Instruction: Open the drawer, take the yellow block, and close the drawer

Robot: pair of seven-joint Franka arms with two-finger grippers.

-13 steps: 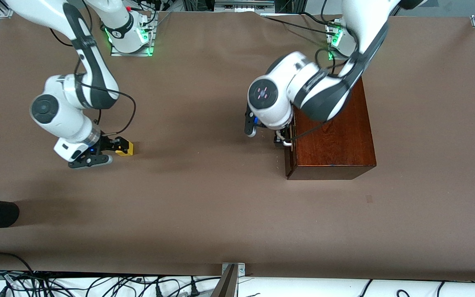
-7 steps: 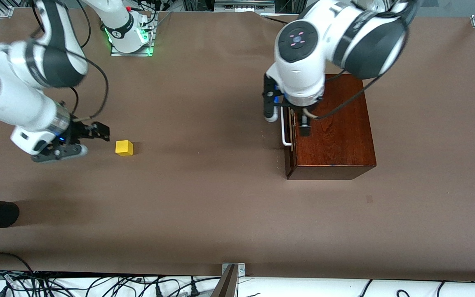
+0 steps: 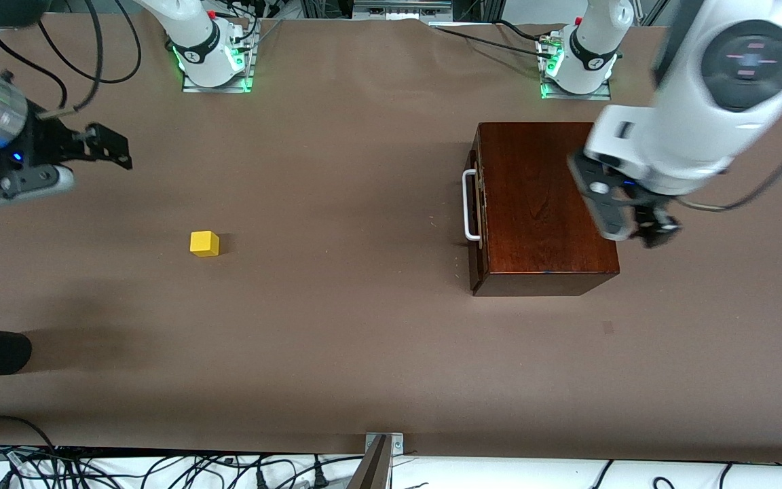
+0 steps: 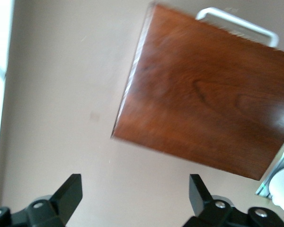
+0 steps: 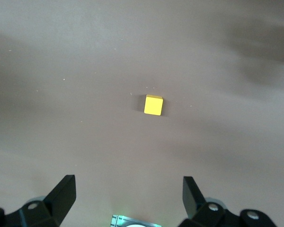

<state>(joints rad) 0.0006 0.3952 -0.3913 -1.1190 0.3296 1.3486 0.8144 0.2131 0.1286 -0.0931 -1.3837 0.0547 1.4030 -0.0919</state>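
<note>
Both arms have risen: right gripper [image 3: 102,144] left the yellow block [image 3: 204,243], left gripper [image 3: 628,221] left the handle [image 3: 468,206].

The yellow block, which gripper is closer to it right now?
Right. The right gripper is up over bare table toward its arm's end, the yellow block on the table nearby; the left gripper is over the wooden box's edge.

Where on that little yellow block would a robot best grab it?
Probably from straight above, pinching two opposite side faces of the yellow block. It sits flat on the bare table with open space all round, and looks narrower than the open right tool.
</note>
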